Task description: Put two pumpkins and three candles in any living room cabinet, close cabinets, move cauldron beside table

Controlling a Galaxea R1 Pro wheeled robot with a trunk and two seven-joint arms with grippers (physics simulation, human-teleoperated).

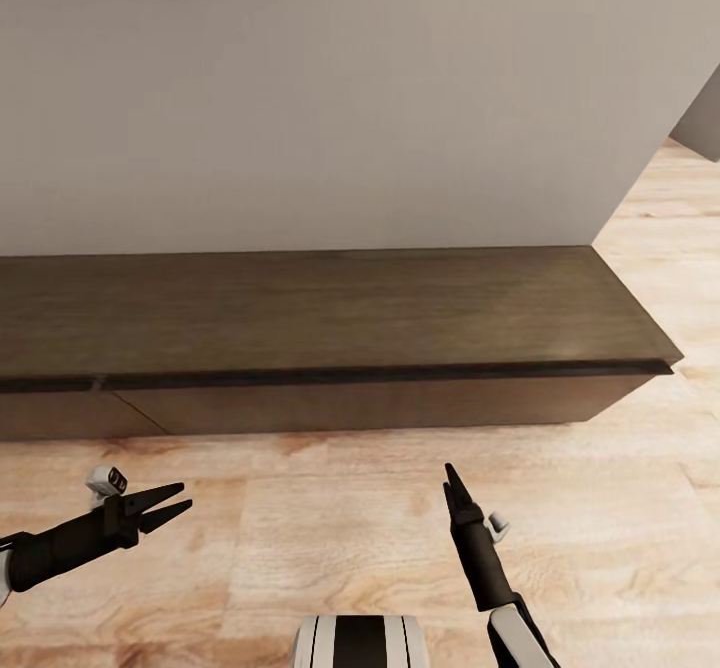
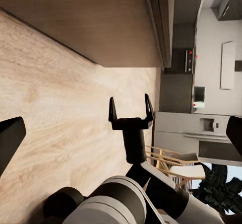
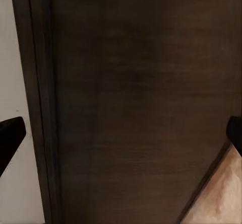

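The long low dark-brown cabinet (image 1: 330, 313) runs along the wall in front of me, its drawer fronts (image 1: 380, 403) flush and closed. My left gripper (image 1: 172, 506) hovers open over the floor, short of the cabinet's left part. My right gripper (image 1: 452, 480) points at the cabinet front from a short way off. In the left wrist view the right gripper (image 2: 131, 108) has its two fingers spread, with nothing between them, beside the cabinet (image 2: 101, 22). The right wrist view looks close at the cabinet (image 3: 141, 103). The pumpkins, candles and cauldron are out of view.
Light wood floor (image 1: 400, 538) lies between me and the cabinet and continues past its right end (image 1: 650, 348). A plain grey wall (image 1: 330, 98) rises behind. The left wrist view shows a far kitchen with a fridge (image 2: 201, 133), a wooden chair (image 2: 171, 163) and a plant (image 2: 222, 189).
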